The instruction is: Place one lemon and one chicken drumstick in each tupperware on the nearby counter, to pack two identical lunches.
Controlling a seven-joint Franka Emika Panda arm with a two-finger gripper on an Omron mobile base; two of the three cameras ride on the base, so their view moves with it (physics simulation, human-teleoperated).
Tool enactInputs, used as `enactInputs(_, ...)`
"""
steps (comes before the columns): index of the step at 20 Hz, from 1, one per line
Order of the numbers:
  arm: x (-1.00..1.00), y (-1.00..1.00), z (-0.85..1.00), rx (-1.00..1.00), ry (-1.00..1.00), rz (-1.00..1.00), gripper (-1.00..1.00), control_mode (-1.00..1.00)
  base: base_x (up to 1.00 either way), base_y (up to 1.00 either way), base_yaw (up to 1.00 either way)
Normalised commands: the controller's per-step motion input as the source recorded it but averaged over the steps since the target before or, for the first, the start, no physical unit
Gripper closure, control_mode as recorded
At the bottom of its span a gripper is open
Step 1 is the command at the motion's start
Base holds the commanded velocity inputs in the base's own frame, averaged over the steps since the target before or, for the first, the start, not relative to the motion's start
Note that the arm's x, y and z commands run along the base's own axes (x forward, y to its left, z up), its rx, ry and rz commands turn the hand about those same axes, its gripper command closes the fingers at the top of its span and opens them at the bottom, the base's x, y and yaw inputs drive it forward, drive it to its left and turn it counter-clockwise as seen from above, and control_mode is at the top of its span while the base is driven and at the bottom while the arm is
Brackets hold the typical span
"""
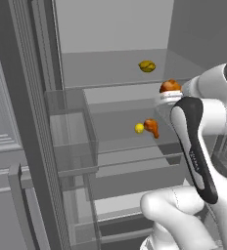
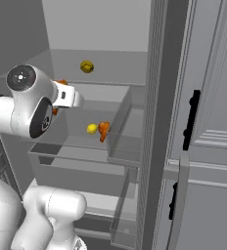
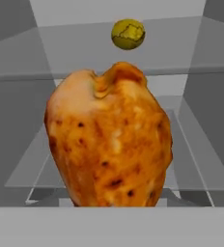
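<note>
My gripper (image 1: 171, 93) reaches into the open fridge and is shut on a browned orange chicken drumstick (image 3: 109, 140), held above the middle glass shelf (image 1: 120, 139). This drumstick hides the fingertips in the hand view. On that middle shelf lie a small yellow lemon (image 1: 139, 128) and a second drumstick (image 1: 151, 127), touching each other. A darker yellow lemon (image 3: 128, 34) rests on the top shelf, behind and above the held drumstick. The tupperware and the counter are out of view.
The fridge's left door stands open, with clear door bins (image 1: 71, 141) close to the shelves' left edge. A grey drawer (image 1: 135, 171) sits under the middle shelf. The closed panelled door with black handles (image 2: 191, 119) bounds the right side.
</note>
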Motion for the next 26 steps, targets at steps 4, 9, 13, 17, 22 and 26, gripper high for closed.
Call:
enactInputs(4, -0.29, 0.00, -0.50, -0.10, 0.13, -0.06, 1.00, -1.00, 0.00, 0.00, 0.00)
enactInputs(9, -0.16, 0.00, -0.55, -0.01, 0.01, 0.00, 1.00, -1.00, 0.00, 0.00, 0.00)
enactInputs(13, -0.15, 0.00, -0.32, 0.00, 0.00, 0.00, 1.00, -1.00, 0.00, 0.00, 0.00)
enactInputs(17, 0.00, 0.00, 0.00, 0.00, 0.00, 0.00, 1.00, -1.00, 0.00, 0.00, 0.00)
enactInputs(22, -0.18, 0.00, 0.00, 0.00, 0.00, 0.00, 1.00, -1.00, 0.00, 0.00, 0.00)
enactInputs(26, 0.00, 0.00, 0.00, 0.00, 0.00, 0.00, 1.00, 1.00, -0.94, 0.00, 0.00)
